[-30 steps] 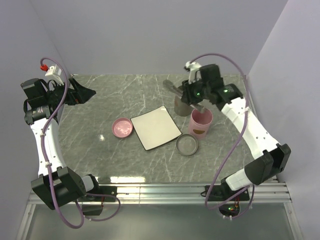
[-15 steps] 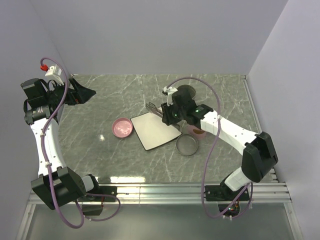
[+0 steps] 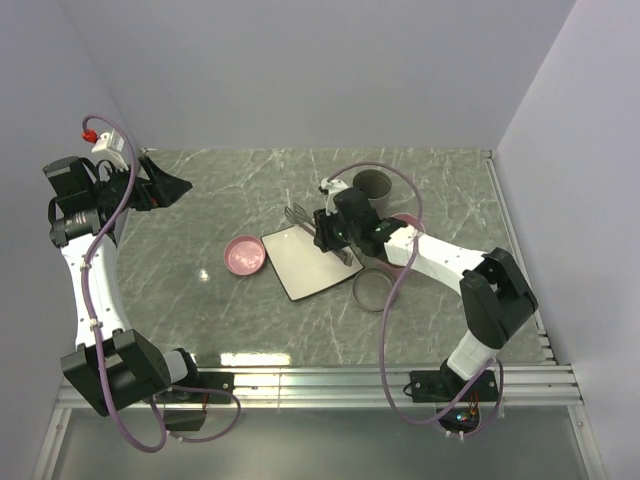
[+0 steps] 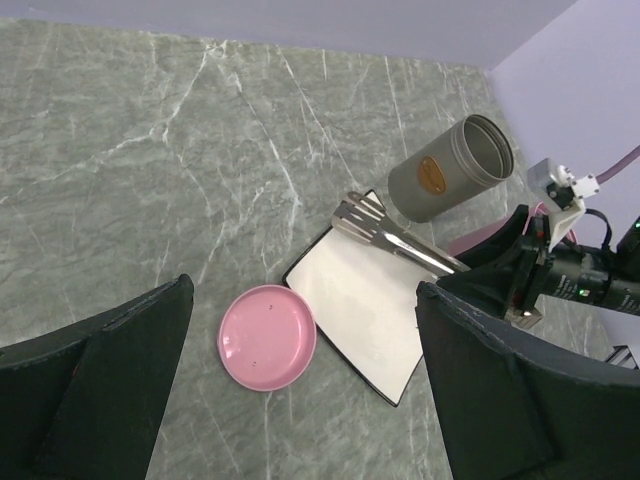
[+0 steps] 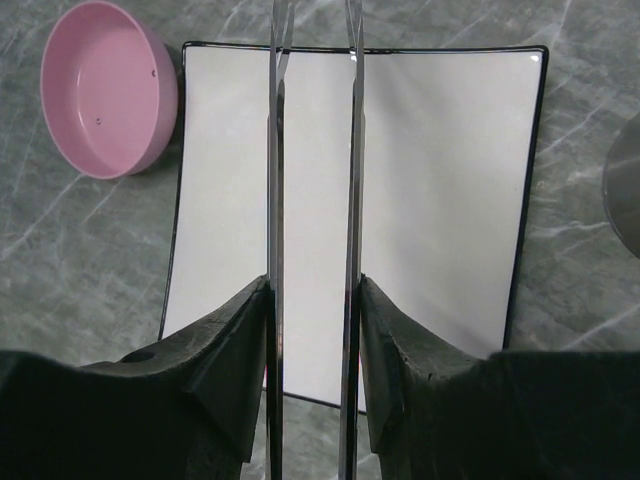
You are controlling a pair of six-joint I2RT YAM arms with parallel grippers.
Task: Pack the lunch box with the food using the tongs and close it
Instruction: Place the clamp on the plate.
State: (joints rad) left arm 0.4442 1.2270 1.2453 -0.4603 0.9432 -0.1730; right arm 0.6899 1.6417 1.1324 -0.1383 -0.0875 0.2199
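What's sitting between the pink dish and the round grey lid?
The white plate lies between the pink dish and the grey lid; the top view shows it best.

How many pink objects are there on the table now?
2. A pink round dish lies left of the white square plate; a pink cup is mostly hidden behind the right arm. More may be hidden.

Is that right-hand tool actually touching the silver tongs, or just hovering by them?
Touching. The right wrist view shows the right tool clamping the tongs, one black finger pressed against each arm's outer side.
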